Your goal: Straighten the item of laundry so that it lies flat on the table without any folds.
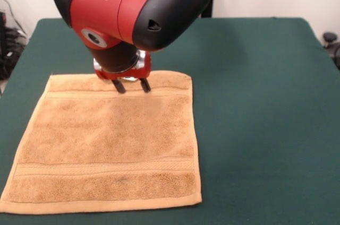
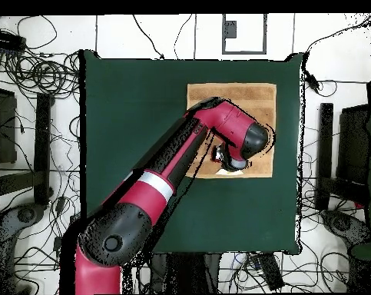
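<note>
The item of laundry [image 1: 111, 145] is a golden-tan towel with woven bands, spread out flat on the left part of the green table [image 1: 255, 108]. Its edges look straight and I see no folds. My gripper [image 1: 135, 90] hangs just over the towel's far band, open, its two dark fingers [image 1: 121, 86] apart with nothing between them. In the overhead view the towel [image 2: 246, 98] lies near the table's [image 2: 134, 115] upper right corner, and the arm covers its lower left part. The gripper [image 2: 221, 158] sits by the towel's lower edge there.
Bare green felt stretches right of the towel in the front view. Cables [image 2: 34, 73] and dark stands [image 2: 326, 146] surround the table on the floor. A dark object [image 1: 330, 38] sits past the table's right edge.
</note>
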Controlling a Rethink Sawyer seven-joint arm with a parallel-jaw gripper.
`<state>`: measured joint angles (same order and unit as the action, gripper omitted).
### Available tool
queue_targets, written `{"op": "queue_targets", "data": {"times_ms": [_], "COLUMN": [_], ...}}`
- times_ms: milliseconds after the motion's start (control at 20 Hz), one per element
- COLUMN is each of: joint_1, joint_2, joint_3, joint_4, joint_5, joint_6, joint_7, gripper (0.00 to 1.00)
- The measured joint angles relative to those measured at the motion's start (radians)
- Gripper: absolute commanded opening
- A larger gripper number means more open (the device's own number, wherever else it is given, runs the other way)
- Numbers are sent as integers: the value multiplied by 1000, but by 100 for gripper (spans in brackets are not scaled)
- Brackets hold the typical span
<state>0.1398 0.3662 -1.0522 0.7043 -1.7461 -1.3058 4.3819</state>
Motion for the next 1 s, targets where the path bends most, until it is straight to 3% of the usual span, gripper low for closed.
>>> {"op": "queue_targets", "data": {"times_ms": [1000], "joint_1": [8], "joint_2": [6], "joint_3": [-37], "joint_4": [3], "joint_5": [0], "joint_6": [218], "joint_7": [0], "gripper": [100]}}
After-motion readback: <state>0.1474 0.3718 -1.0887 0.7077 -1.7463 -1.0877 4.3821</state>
